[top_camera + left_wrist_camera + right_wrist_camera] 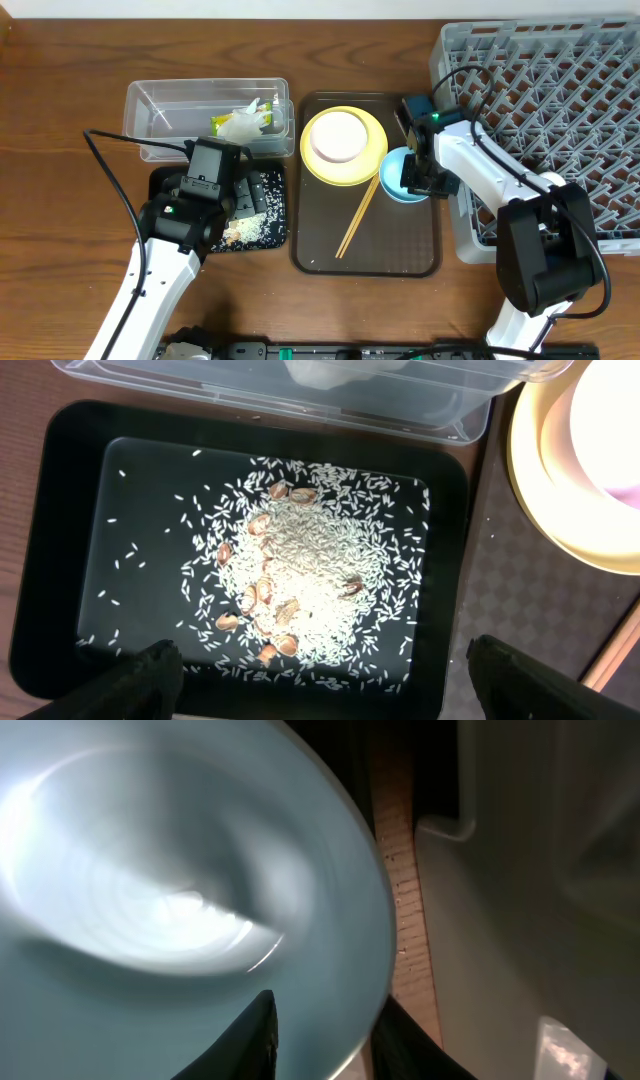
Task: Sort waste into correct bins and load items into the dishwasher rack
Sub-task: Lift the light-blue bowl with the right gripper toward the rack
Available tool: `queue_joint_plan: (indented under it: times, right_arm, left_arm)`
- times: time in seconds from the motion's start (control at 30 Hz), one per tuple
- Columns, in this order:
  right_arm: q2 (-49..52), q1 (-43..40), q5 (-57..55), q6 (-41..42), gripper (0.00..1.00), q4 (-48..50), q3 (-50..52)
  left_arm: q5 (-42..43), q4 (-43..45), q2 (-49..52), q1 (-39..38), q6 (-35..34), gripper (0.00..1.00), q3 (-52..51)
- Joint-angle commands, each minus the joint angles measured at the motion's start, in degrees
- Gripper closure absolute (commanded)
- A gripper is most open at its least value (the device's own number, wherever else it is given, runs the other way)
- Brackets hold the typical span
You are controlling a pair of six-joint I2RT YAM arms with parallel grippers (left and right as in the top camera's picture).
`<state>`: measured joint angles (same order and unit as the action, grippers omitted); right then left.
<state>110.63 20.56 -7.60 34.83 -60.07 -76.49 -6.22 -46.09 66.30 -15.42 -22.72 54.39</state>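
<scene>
1. Two robot arms reach over a brown wooden table (60, 90), one from each side.
2. On the left, the left gripper (328, 652) hovers above a shallow black rectangular tray (60, 510). Its two dark fingers (150, 675) stand wide apart and hold nothing.
3. Many loose white-beige rice-like grains (310, 565) lie heaped in the middle of the black tray. A few brownish bits are mixed in, and stray grains are scattered around the heap.
4. A clear plastic rectangular tub (165, 110) sits just behind the black tray. A crumpled green-and-white snack wrapper (245, 122) lies inside it, towards its right end.
5. A large dark brown serving tray (400, 245) lies to the right of both bins. A round yellow plate (372, 160) rests on its far end, with a white bowl (337, 137) sitting on the plate.
6. A pair of wooden chopsticks (357, 218) lies slanted on the serving tray, in front of the plate.
7. The right gripper (325, 1040) is closing on the rim of a light blue bowl (150, 870). The rim runs between its two fingers, and the wrist view is blurred.
8. From overhead, the blue bowl is at the right edge of the serving tray, just beside the yellow plate.
9. A large square grey plastic crate with a lattice floor and upright pegs (560, 90) fills the far right of the table, close to the bowl.
</scene>
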Motion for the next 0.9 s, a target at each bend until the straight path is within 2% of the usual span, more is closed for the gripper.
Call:
queue_joint_plan:
  times: [0.0, 0.3, 0.57, 0.77, 0.87]
  right_arm:
    - [0.3, 0.5, -1.0, 2.0, 0.78, 0.1, 1.4]
    - [0.3, 0.5, -1.0, 2.4, 0.99, 0.0, 1.4]
    - [-3.5, 0.5, -1.0, -0.1, 0.99, -1.0, -0.3]
    - [-13.5, -1.1, -2.1, -7.6, 0.99, 1.3, -4.7]
    - [-18.2, -2.8, -6.2, -11.7, 0.99, 4.9, -5.7]
  left_arm:
    - [-0.7, -0.1, -0.4, 0.3, -0.5, 0.07, 0.3]
    - [-0.7, -0.2, -0.4, 0.3, -0.6, 0.07, 0.3]
    - [-0.7, -0.1, -0.4, 0.3, -0.5, 0.07, 0.3]
    - [-0.7, -0.1, -0.4, 0.3, -0.5, 0.07, 0.3]
    - [-0.7, -0.1, -0.4, 0.3, -0.5, 0.07, 0.3]
